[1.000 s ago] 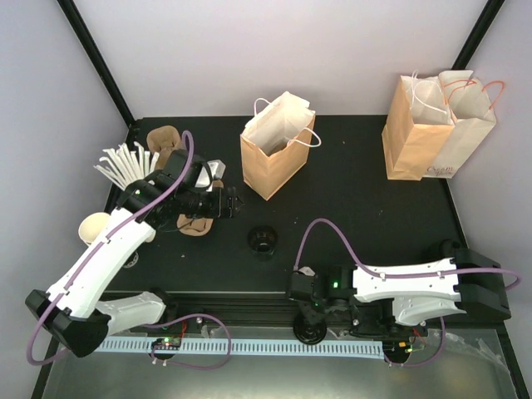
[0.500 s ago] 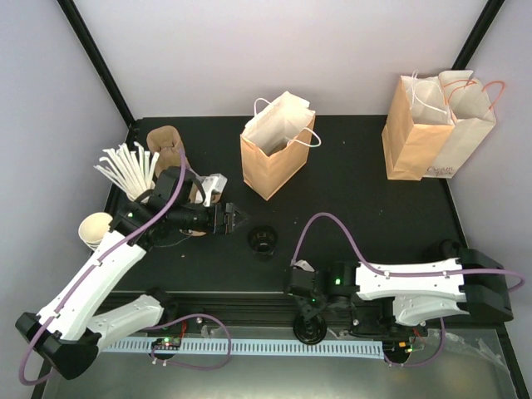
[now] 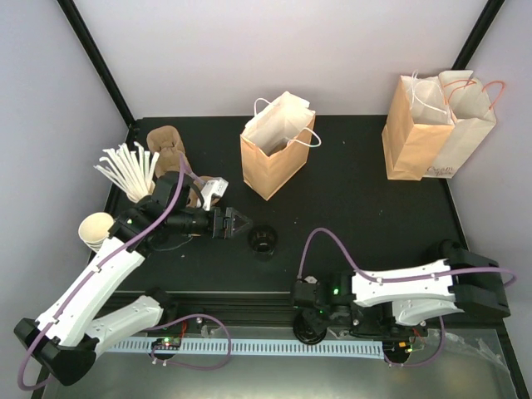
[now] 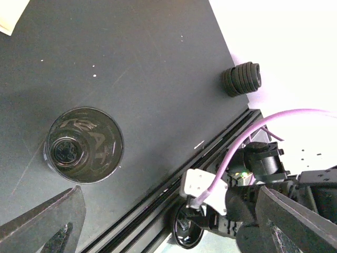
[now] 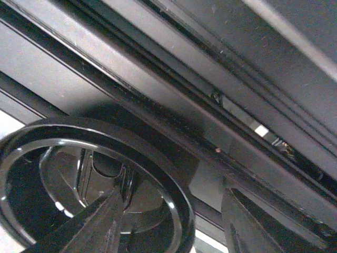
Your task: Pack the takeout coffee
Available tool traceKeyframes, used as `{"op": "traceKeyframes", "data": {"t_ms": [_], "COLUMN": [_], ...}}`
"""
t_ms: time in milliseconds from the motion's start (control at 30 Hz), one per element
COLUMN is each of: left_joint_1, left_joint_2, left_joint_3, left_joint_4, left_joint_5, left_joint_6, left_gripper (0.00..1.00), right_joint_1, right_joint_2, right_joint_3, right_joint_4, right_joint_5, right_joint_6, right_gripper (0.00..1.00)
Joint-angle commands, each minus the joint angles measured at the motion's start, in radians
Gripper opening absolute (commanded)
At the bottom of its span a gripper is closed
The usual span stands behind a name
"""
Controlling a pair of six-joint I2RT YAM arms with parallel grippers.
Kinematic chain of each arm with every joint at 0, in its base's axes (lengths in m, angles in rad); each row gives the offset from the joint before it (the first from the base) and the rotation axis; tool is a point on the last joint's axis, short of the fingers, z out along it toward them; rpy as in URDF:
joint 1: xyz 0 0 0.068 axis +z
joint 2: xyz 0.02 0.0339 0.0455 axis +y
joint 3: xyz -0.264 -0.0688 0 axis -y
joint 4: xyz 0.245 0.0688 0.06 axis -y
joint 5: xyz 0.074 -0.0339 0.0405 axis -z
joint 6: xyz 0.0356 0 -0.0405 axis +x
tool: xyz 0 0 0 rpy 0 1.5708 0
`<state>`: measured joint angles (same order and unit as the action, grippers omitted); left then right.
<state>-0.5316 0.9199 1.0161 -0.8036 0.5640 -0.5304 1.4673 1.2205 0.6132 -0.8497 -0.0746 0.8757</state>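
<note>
Black tabletop holds takeout coffee just beside released left claw, paper bag behind; right claw released by black lid.

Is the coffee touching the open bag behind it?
Apart. The top view shows a stretch of bare table between the coffee and the open bag; the cup stands alone, nearer the arms.

No legible text; only illegibly small print on the far-right paper bag.
</note>
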Motion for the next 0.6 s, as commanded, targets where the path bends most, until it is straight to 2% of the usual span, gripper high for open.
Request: {"op": "traceKeyframes", "data": {"t_ms": [0,100,233,267,567], "left_joint_1": [0.002,0.002,0.002,0.002,0.001], "left_joint_2": [-0.034,-0.040,-0.037,-0.037,-0.039], "left_joint_3": [0.002,-0.005,-0.004,-0.004,0.001], "left_joint_4": [0.031,0.039,0.038,0.037,0.023], "left_joint_5": [0.001,0.002,0.004,0.003,-0.003], "left_joint_6": [0.021,0.020,0.020,0.021,0.032], "left_gripper": [0.91,0.91,0.91,0.91,0.91], "right_joint_1": [0.050,0.058,0.060,0.060,0.051], "right_joint_2": [0.087,0.117,0.110,0.106,0.081], "right_joint_3": [0.029,0.034,0.062,0.068,0.159], "right_joint_4": [0.031,0.058,0.070,0.070,0.022], "right_joint_5": [-0.010,-0.013,0.020,0.033,0.197], "right_joint_6": [0.024,0.027,0.031,0.033,0.048], "right_gripper": [0.52,0.44,0.27,0.26,0.25]}}
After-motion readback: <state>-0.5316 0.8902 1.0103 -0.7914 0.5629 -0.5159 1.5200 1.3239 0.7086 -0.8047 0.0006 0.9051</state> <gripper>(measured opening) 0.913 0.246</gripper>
